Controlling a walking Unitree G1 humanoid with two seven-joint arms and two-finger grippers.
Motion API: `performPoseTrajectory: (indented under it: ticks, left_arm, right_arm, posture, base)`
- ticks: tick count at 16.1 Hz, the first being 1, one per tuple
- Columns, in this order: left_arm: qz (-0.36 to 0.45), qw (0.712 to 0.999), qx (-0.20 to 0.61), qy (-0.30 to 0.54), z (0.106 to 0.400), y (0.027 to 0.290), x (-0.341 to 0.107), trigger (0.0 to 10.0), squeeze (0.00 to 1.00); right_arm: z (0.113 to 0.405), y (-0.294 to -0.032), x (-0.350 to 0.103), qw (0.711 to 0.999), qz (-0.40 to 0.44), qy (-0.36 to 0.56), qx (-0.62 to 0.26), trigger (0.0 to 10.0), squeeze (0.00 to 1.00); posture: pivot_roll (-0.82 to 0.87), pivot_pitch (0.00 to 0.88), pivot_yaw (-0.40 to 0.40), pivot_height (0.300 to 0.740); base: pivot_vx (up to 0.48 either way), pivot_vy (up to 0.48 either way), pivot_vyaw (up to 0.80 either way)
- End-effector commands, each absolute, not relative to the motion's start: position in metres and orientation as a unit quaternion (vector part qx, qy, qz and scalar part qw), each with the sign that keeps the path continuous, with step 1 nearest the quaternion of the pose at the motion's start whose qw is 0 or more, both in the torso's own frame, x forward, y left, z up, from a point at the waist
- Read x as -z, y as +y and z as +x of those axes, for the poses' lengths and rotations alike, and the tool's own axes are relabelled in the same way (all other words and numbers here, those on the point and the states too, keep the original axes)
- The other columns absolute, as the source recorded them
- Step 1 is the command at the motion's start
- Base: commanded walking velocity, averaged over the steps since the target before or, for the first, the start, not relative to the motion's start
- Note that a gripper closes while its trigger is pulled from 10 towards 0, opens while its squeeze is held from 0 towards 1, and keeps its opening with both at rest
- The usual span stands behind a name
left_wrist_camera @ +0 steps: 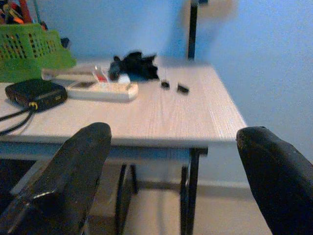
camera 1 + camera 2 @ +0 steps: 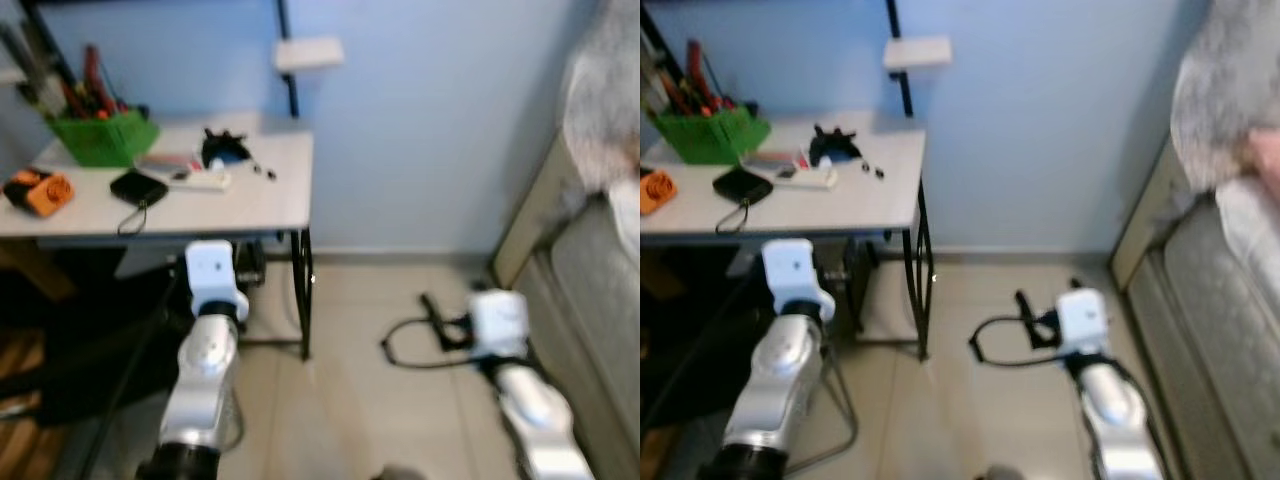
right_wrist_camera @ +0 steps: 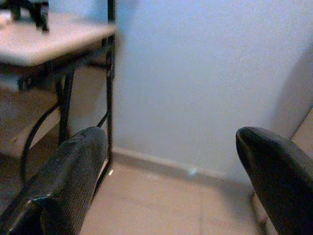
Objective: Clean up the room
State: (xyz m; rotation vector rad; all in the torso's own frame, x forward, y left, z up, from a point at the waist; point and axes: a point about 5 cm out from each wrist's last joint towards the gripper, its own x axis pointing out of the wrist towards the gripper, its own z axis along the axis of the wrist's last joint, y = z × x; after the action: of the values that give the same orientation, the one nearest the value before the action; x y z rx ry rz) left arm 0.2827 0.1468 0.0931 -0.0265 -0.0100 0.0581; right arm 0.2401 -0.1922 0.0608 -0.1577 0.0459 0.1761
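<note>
I am facing a white desk (image 2: 250,205) against the blue wall, and I am taking that desk as my landmark: on its far left an orange tool (image 2: 40,190) is lying, behind it a green basket (image 2: 103,135) is standing full of tools, then a black pouch (image 2: 138,187) with its cord trailing off the front edge, a white power strip (image 2: 200,180) and a black tangled thing (image 2: 224,148) toward the desk's right end. To the right of the desk a black cable (image 2: 410,345) is hanging looped from my right gripper. The risk I am judging: reaching in, I could catch the pouch's cord or nudge small bits off the desk edge, or snag that gripper cable. My left gripper (image 1: 171,161) is hovering just before the desk's front edge, fingers spread wide, holding nothing; my right gripper (image 3: 171,166) is hanging right of the desk, likewise wide and empty
</note>
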Motion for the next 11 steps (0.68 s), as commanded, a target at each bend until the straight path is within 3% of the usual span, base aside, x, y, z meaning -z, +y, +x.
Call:
performPoseTrajectory:
  ticks: [1,3,11]
  left_arm:
    - [-0.025,0.999,-0.017,0.018,0.276,0.147,-0.083,10.0,0.00]
    - [-0.010,0.999,0.019,0.028,0.279,0.129,-0.078,10.0,0.00]
    - [0.001,0.998,0.045,0.032,0.287,0.130,-0.079,10.0,0.00]
  right_arm:
    - [0.238,-0.194,-0.059,0.994,-0.058,0.034,-0.082,10.0,0.00]
    - [0.241,-0.204,-0.057,0.995,-0.051,0.051,-0.063,10.0,0.00]
    - [0.244,-0.198,-0.052,0.996,-0.035,0.062,-0.053,10.0,0.00]
  posture:
    - [-0.18,0.000,0.034,0.736]
    - [-0.18,0.000,0.001,0.736]
    - [-0.19,0.000,0.022,0.736]
  base:
    - [0.000,0.000,0.00]
    - [0.000,0.000,0.00]
    - [0.000,0.000,0.00]
